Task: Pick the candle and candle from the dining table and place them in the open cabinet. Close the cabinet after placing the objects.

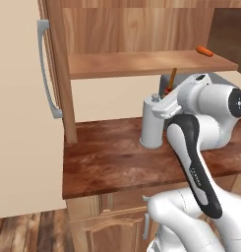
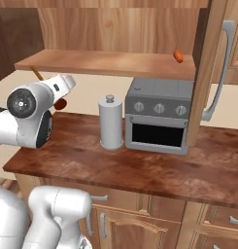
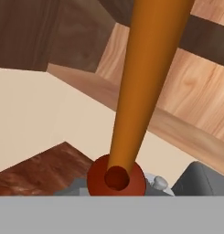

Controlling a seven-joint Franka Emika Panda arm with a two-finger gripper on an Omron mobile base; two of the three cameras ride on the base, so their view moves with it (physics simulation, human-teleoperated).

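Observation:
An orange taper candle (image 3: 145, 82) on a dark red holder (image 3: 116, 179) is held in my gripper (image 1: 167, 93), which is shut on it. The taper (image 1: 173, 78) sticks up from the hand, just under the cabinet's inner shelf (image 1: 141, 64). From the right, the taper's tip (image 2: 37, 73) and the holder (image 2: 60, 103) show on either side of the arm. The cabinet (image 2: 115, 29) is open, its panelled door (image 1: 55, 74) swung out with a grey bar handle (image 1: 45, 69). The fingers are hidden. The dining table is out of view.
A small orange-red object (image 1: 204, 51) lies on the shelf's far end. Below it, a wood counter (image 1: 112, 157) carries a white cylinder (image 2: 110, 121) and a grey toaster oven (image 2: 159, 116). The open door (image 2: 208, 73) stands to the right of the oven.

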